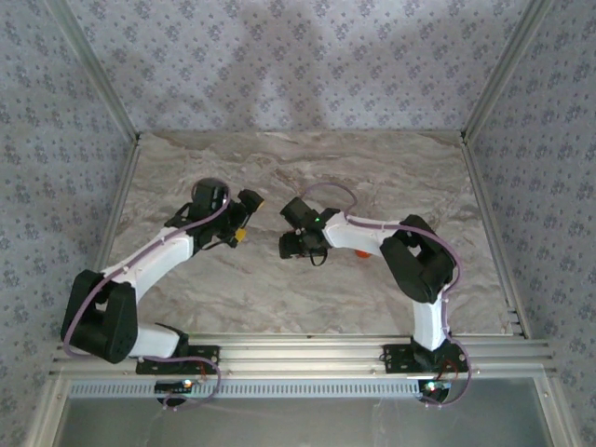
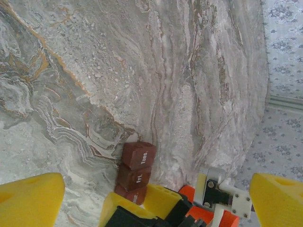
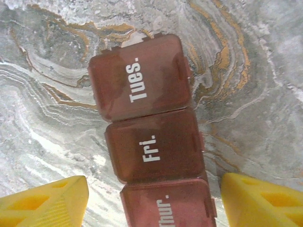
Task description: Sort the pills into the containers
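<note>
Right wrist: R gripper, jaws apart, straddles closed containers.

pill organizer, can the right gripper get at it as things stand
Probably yes: the right gripper hangs open just above the pill organizer, one yellow finger on either side of the Thur. cell, with nothing between them.

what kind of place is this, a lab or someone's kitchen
Probably a robot test cell, not a home: the left arm and right arm are bolted to an aluminium rail, and patterned wall panels box in the marble-look tabletop.
</note>
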